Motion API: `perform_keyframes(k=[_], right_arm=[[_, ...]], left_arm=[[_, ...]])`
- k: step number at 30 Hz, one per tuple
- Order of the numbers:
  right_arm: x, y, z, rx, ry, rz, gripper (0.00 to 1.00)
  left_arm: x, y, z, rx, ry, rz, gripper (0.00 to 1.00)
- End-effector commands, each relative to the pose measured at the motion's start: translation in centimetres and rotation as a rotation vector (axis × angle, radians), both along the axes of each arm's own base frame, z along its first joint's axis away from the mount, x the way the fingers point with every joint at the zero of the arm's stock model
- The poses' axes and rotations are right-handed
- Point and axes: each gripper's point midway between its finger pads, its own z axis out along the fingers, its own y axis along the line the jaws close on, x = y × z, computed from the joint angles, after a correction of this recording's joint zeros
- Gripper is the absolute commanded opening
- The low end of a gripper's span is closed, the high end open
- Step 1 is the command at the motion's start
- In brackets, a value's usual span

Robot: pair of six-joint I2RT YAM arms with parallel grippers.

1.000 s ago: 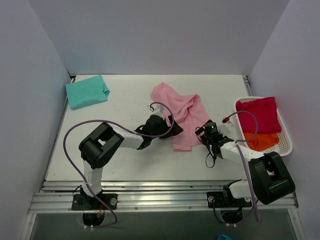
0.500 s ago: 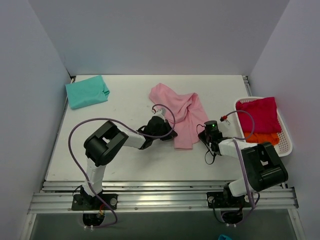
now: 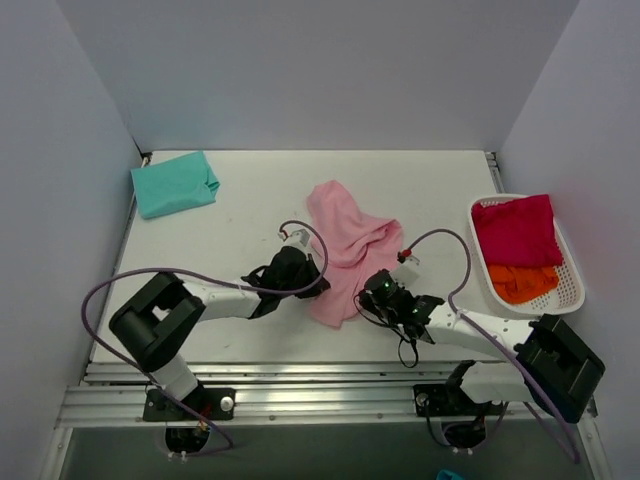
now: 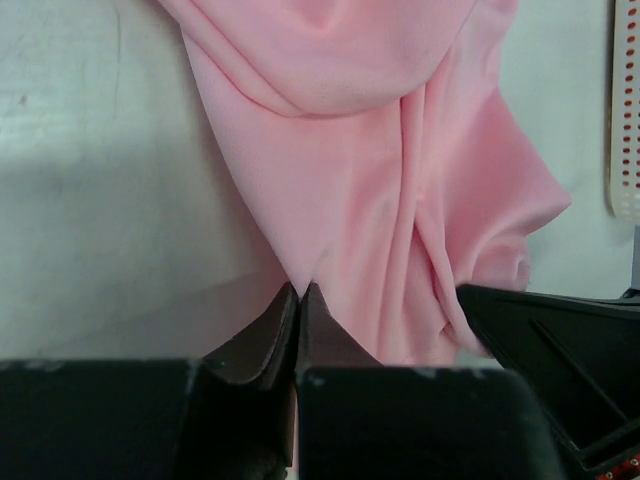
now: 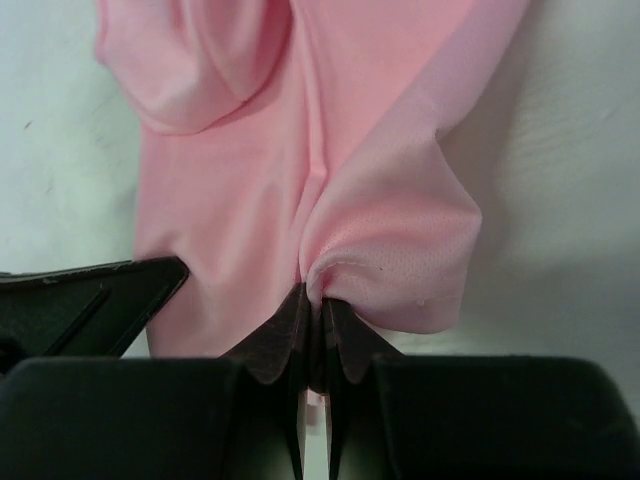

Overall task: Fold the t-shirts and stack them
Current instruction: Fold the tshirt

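Plainly, the left end effector (image 4: pixel 297 292) has its fingers pressed together on the near-left edge of the pink shirt (image 3: pixel 345 232), with a thin point of cloth caught between the tips. Just beside it, the right end effector (image 5: pixel 315 298) is likewise clamped on that shirt, gripping a puckered fold at the near-right edge. Both sit low over the bench (image 3: pixel 240 225), close together. Between and beyond them the pink shirt lies rumpled at mid-bench, creased lengthwise and running from the two grips toward the far side. A folded teal shirt (image 3: pixel 173 183) rests at the far left corner, well apart. At the right edge a white mesh basket (image 3: pixel 576 287) holds a red shirt (image 3: pixel 515 230) at its far end, touching an orange shirt (image 3: pixel 520 283) at its near end.
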Motion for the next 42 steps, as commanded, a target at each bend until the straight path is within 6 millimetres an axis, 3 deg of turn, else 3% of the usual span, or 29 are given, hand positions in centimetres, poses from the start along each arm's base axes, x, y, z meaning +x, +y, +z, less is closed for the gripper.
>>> perform_keyframes(k=[1, 3, 4, 8, 9, 10, 11, 12, 13, 14, 16, 19, 23, 27, 30, 33, 42], right_arm=[[-2.7, -0.8, 0.2, -0.061, -0.017, -0.071, 0.00], [-4.8, 0.4, 0.2, -0.047, -0.013, -0.041, 0.00], [-5.7, -0.2, -0.3, -0.089, -0.003, -0.045, 0.00], [-8.5, 0.5, -1.0, -0.101, 0.007, -0.017, 0.00], [-8.9, 0.7, -1.0, -0.089, 0.012, -0.025, 0.16], [-10.0, 0.7, -1.2, -0.114, 0.021, 0.003, 0.34], [-10.3, 0.5, -1.2, -0.130, 0.009, -0.001, 0.69], [-10.7, 0.5, -1.1, -0.140, 0.005, -0.001, 0.86], [-11.1, 0.2, -0.7, -0.148, 0.003, -0.017, 0.93], [-11.7, 0.5, -0.4, -0.158, -0.012, 0.005, 0.95], [-11.9, 0.6, 1.0, -0.178, -0.046, 0.002, 0.96], [-11.2, 1.3, 3.3, -0.216, -0.119, 0.019, 0.96], [-9.4, 5.3, 8.6, -0.215, -0.232, 0.037, 0.96], [-7.5, 8.5, 12.4, -0.243, -0.308, 0.058, 0.98], [-5.7, 9.8, 13.1, -0.272, -0.313, 0.064, 0.98], [-3.2, 10.6, 11.7, -0.260, -0.278, 0.056, 0.98], [0.2, 10.2, 3.3, -0.306, -0.132, 0.046, 0.96]], left_arm=[[-2.6, 2.2, 2.1, 0.039, -0.041, 0.012, 0.03], [-5.0, 3.6, 1.1, 0.071, -0.020, 0.022, 0.03], [-5.7, 3.8, 2.4, 0.047, -0.043, 0.026, 0.03], [-9.0, 5.9, 1.9, 0.094, -0.027, 0.046, 0.04], [-9.4, 6.2, 2.0, 0.088, -0.019, 0.055, 0.05], [-10.4, 6.5, 2.1, 0.080, -0.018, 0.046, 0.13], [-11.1, 7.0, 1.6, 0.092, -0.001, 0.041, 0.21], [-11.6, 7.2, 1.7, 0.084, 0.007, 0.048, 0.35], [-12.3, 7.1, 2.2, 0.066, 0.002, 0.038, 0.52], [-13.0, 7.8, 1.5, 0.092, 0.019, 0.035, 0.80], [-13.6, 8.4, 1.9, 0.104, 0.008, 0.049, 0.97], [-13.6, 9.7, 2.9, 0.118, -0.018, 0.086, 0.96], [-12.9, 10.9, 4.6, 0.107, -0.082, 0.129, 0.96], [-12.1, 11.5, 5.6, 0.124, -0.123, 0.163, 0.96], [-11.7, 11.5, 6.0, 0.131, -0.147, 0.168, 0.96], [-11.2, 11.6, 5.4, 0.152, -0.151, 0.180, 0.94], [-9.6, 12.6, 4.1, 0.102, -0.123, 0.185, 0.94]])
